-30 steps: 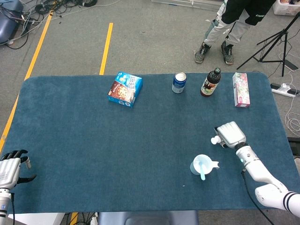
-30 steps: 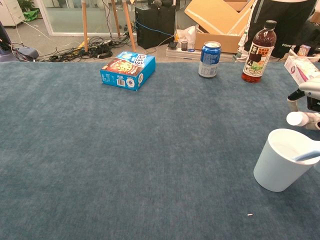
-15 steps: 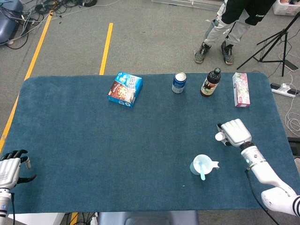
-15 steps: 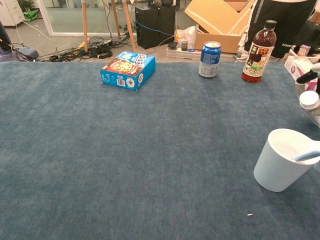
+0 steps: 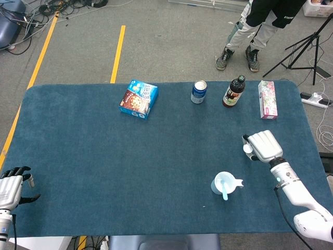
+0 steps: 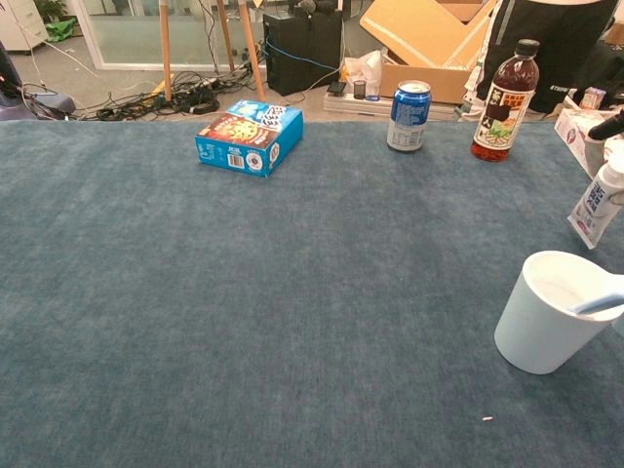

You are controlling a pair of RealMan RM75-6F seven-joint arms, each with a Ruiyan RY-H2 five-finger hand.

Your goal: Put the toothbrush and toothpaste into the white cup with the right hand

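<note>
**One tube held above the desk, one brush already in the cup**

Two robot hands show in the head view; the right robot hand [image 5: 264, 146] is closed around the toothpaste [image 6: 597, 202], with its back turned up to the camera, so only the white cap end of the tube peeks out on its left side; in the chest view the tube hangs at the right edge, tilted, cap uppermost, with a dark fingertip just above it; the print on its label is too small to read. The right arm reaches in from the lower right corner, and the hand sits up and to the right of the white cup [image 5: 220, 184], apart from it. The cup stands on the blue desk [image 5: 104, 172], and the toothbrush [image 5: 224, 190] leans inside it, handle sticking out over the rim.

The left robot hand [image 5: 11, 187] rests at the left edge of the desk, holding nothing, dark fingers loosely spread.

Along the far side stand a blue snack box [image 5: 139, 99], a blue can [image 5: 199, 91], a dark bottle [image 5: 234, 91] and a pink box [image 5: 267, 99]; their writing cannot be read.
</note>
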